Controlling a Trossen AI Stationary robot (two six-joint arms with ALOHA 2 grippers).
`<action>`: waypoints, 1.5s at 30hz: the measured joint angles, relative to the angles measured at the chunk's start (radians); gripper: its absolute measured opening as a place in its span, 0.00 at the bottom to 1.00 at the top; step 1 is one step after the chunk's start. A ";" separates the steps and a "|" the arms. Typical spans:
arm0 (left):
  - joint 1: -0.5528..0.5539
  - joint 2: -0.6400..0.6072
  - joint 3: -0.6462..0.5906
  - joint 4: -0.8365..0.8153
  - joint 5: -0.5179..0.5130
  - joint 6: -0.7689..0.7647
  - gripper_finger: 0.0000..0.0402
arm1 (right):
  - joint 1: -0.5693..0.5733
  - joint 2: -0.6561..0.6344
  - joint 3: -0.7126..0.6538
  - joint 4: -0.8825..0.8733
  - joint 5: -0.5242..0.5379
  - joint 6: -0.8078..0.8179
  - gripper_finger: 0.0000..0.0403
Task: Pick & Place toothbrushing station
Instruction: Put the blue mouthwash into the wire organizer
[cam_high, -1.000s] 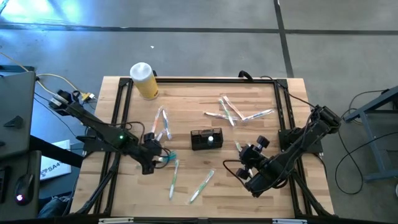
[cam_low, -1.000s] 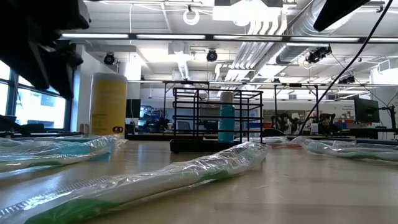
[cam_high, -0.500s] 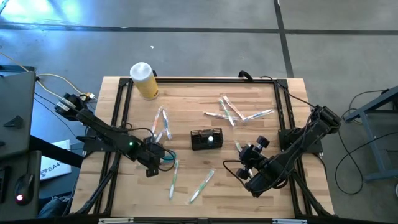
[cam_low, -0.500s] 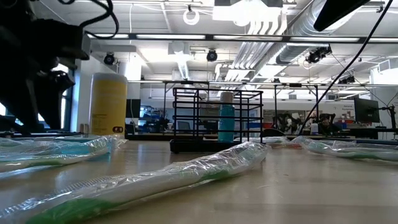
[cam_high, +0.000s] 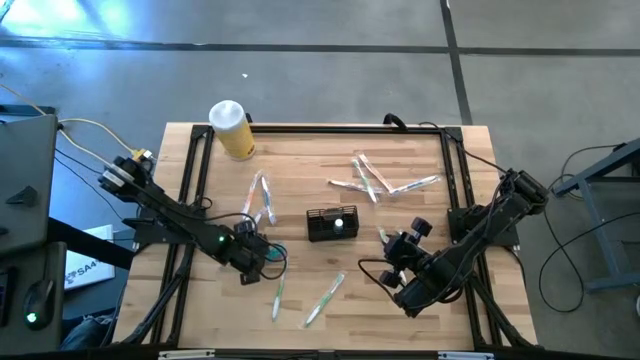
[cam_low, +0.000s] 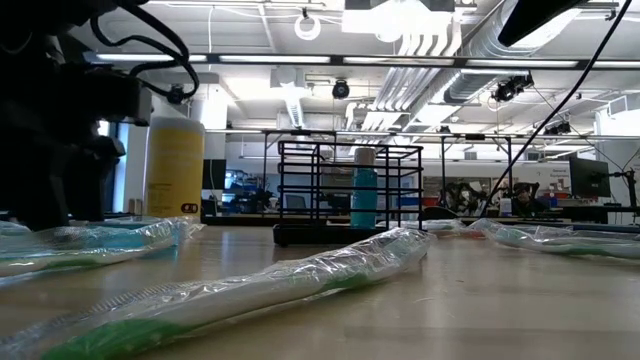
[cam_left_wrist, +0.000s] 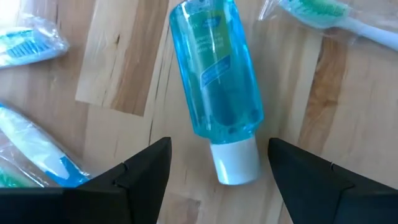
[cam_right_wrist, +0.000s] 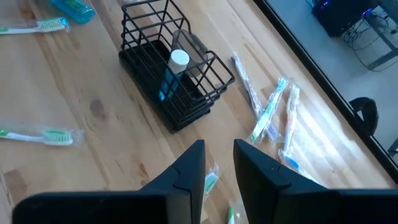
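The toothbrushing station, a small black wire caddy (cam_high: 332, 224) (cam_right_wrist: 174, 81), stands mid-table with a blue white-capped bottle (cam_right_wrist: 171, 71) upright inside. A second clear blue bottle (cam_left_wrist: 214, 81) lies flat on the wood to the caddy's left. My left gripper (cam_left_wrist: 219, 149) (cam_high: 266, 256) hangs open low over it, pointing steeply down. Its fingers stand either side of the white cap (cam_left_wrist: 235, 163) without touching. My right gripper (cam_right_wrist: 217, 149) (cam_high: 386, 240) waits raised to the caddy's right. Its fingers are a narrow gap apart with nothing between the tips.
Wrapped toothbrushes lie scattered: left of the caddy (cam_high: 262, 195), at the far right (cam_high: 375, 180), near the front edge (cam_high: 325, 298) (cam_high: 278, 290), and one under the right gripper (cam_right_wrist: 211, 180). A yellow cylinder with a white lid (cam_high: 232, 128) stands at the far left corner.
My left gripper has sunk toward the table and moved a little toward the right edge, coming down over the lying blue bottle. It has tipped more steeply downward and stayed open. The bottle and caddy have kept their places.
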 joint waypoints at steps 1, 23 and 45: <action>0.000 0.004 0.000 -0.001 0.000 0.000 0.65 | 0.000 0.000 0.000 0.001 -0.001 0.001 0.19; 0.000 0.005 0.000 -0.014 -0.039 0.110 0.20 | 0.000 0.000 0.000 0.024 -0.008 0.004 0.19; -0.179 0.051 0.531 -0.497 -0.370 0.382 0.20 | -0.011 0.000 0.000 0.306 -0.041 -0.015 0.19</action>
